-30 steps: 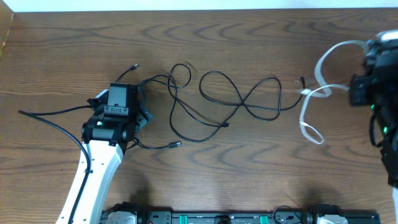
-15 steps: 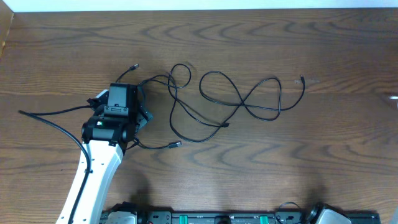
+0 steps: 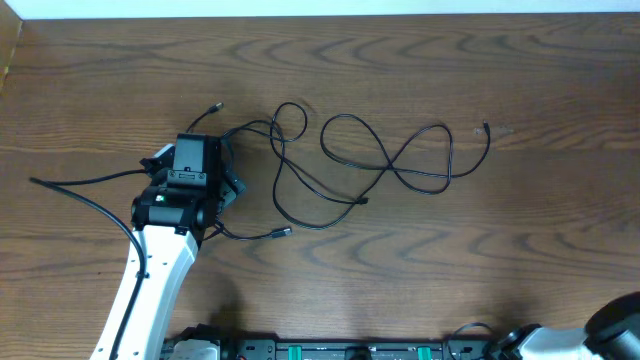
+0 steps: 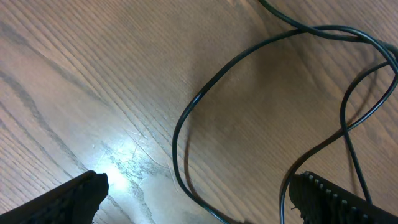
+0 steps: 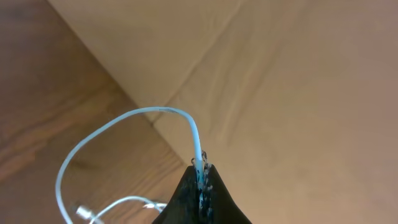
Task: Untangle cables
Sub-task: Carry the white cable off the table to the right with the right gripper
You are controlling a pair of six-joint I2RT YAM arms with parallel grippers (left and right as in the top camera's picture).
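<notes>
The black cables (image 3: 385, 165) lie in loose, crossing loops on the middle of the wooden bench (image 3: 520, 230). One plug end lies well out to the right, and other strands run left under the left arm's wrist. The left fingers (image 4: 78, 194) stand spread wide apart well above the bench, holding nothing, with a black strand curving across the wood between them. The right fingers (image 5: 202, 199) are pinched together on a white cable (image 5: 124, 121), which arches up from their tips and loops down to the left, with that arm showing only at the overhead view's lower right corner.
</notes>
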